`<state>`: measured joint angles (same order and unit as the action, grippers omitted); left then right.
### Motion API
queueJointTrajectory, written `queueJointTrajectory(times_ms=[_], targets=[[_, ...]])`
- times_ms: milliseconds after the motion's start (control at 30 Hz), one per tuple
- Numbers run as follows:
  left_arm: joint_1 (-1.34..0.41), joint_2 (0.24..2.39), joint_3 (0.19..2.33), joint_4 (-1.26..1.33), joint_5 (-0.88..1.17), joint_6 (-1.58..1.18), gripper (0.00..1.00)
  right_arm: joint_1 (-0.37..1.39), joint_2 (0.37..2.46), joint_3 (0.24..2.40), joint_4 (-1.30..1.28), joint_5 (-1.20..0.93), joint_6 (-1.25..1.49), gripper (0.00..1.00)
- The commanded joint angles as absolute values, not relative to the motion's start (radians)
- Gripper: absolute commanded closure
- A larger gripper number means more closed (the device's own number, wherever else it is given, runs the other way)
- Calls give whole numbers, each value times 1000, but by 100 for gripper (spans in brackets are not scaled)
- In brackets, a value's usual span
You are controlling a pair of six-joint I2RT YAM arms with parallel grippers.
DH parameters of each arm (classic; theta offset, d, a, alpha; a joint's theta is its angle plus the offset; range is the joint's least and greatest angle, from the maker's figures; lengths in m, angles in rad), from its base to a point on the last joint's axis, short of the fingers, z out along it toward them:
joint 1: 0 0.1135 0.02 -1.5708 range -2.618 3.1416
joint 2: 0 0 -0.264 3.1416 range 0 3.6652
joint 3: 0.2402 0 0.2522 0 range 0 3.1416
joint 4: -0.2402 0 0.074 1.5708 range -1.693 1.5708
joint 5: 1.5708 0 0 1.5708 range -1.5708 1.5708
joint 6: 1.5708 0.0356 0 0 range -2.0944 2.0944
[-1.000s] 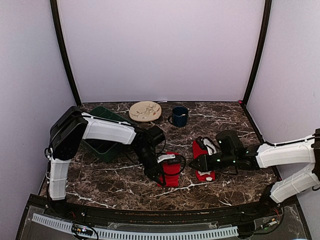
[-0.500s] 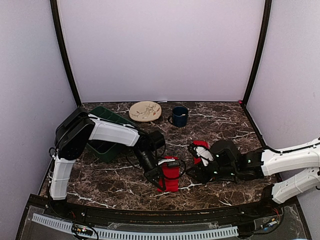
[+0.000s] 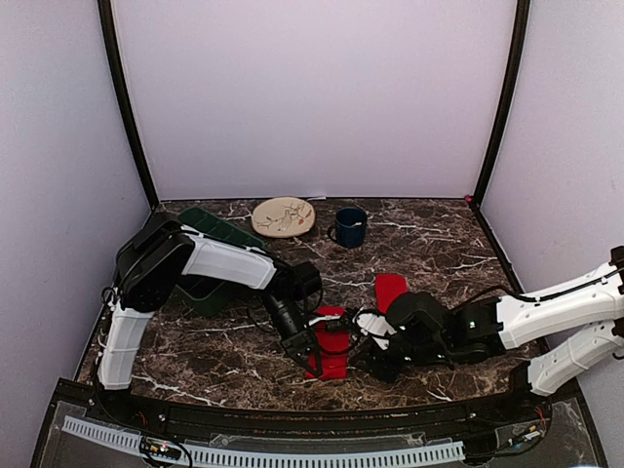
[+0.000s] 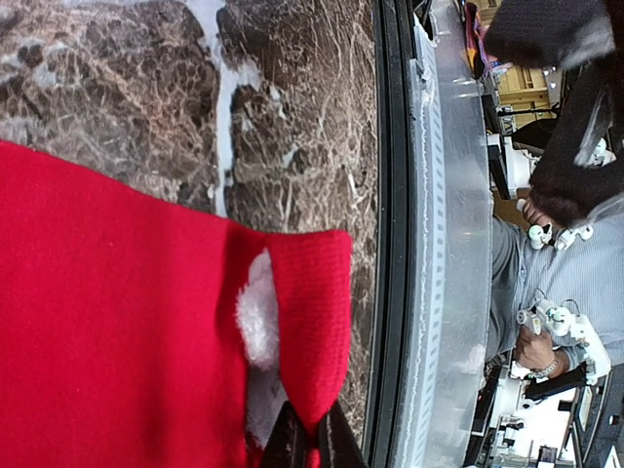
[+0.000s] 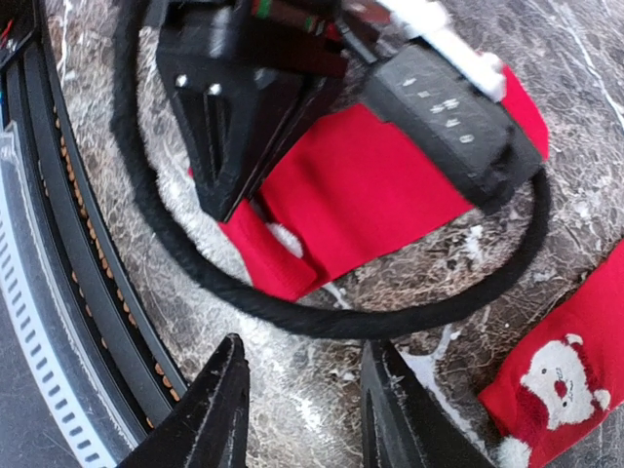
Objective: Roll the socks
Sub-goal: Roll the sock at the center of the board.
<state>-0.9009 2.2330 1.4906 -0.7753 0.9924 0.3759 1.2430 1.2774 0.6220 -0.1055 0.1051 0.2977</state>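
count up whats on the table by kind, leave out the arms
red socks: 2
green bin: 1
plate: 1
blue mug: 1
total: 5

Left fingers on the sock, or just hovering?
Touching. Left wrist view shows the left fingers pinched shut on the edge of the sock.

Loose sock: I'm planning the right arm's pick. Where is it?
Top view, right of centre: the loose sock lies right of the sock in the left gripper, partly hidden by the right arm.
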Motion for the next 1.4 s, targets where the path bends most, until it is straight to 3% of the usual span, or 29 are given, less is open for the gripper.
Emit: queueJointTrajectory(times_ms=[0, 533, 1367], targets=[[-895, 2243, 1520, -817, 1026, 375, 100, 1287, 1299, 659, -134, 127, 260, 62], [-893, 2292, 1549, -854, 1052, 391, 100, 1390, 1446, 744, -154, 186, 117, 61], [-885, 2325, 1574, -888, 1083, 412, 100, 1394, 1585, 793, -128, 244, -80, 63]])
